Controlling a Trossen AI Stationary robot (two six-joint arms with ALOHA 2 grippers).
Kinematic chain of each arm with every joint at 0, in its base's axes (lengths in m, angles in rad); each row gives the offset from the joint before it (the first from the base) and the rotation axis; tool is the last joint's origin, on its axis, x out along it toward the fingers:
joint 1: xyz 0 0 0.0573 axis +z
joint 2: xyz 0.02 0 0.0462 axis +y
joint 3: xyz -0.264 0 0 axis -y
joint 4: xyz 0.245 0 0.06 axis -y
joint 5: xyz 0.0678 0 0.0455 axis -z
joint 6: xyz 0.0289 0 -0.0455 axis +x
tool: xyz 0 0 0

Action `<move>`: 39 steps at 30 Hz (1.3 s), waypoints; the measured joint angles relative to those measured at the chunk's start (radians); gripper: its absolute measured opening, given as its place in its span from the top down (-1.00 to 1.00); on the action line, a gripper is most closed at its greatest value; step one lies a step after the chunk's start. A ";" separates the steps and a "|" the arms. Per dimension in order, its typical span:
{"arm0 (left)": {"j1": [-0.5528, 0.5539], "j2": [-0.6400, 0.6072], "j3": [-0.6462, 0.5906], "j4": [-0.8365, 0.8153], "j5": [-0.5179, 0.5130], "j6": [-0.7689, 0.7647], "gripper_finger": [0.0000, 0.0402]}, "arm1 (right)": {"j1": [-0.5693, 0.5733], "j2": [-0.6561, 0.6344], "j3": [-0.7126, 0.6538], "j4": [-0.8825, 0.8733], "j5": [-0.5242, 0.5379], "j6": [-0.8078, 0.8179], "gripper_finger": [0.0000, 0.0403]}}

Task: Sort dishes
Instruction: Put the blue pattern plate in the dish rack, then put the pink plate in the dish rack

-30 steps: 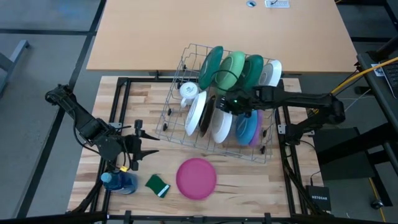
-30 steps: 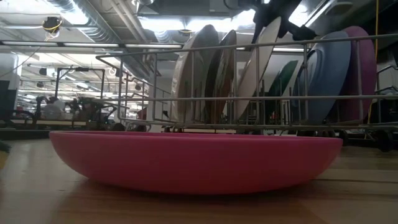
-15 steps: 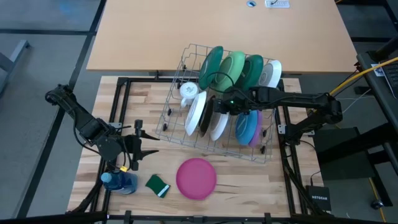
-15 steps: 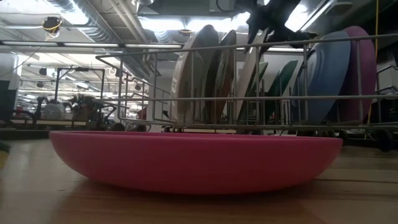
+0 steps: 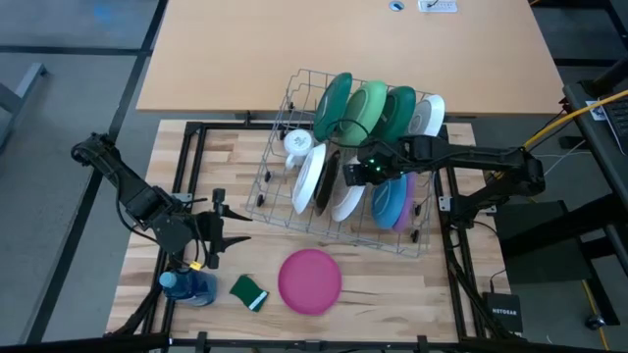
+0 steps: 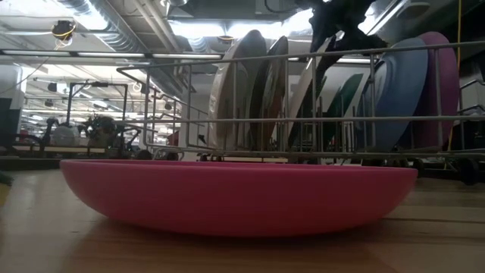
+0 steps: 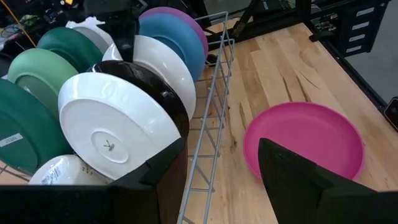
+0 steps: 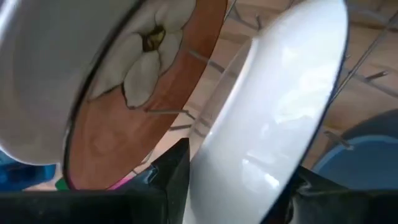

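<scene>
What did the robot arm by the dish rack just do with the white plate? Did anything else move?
The right gripper set the white plate down into the rack, tipping it to lean beside the brown plate, and its fingers have loosened, though they are around the rim even now. The left gripper, the pink plate and the other racked plates stayed put.

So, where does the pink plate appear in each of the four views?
High view: pink plate lies flat on the table, in front of the rack, right of the sponge.
Low view: it fills the foreground, rack behind.
Left wrist view: right of the rack's wire wall.
Right wrist view: cannot tell.
Shared landmark: the rack.
</scene>
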 joint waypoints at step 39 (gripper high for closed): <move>-0.002 0.322 0.000 0.287 0.118 0.171 0.08 | 0.620 -0.172 0.000 0.244 0.167 -0.281 0.28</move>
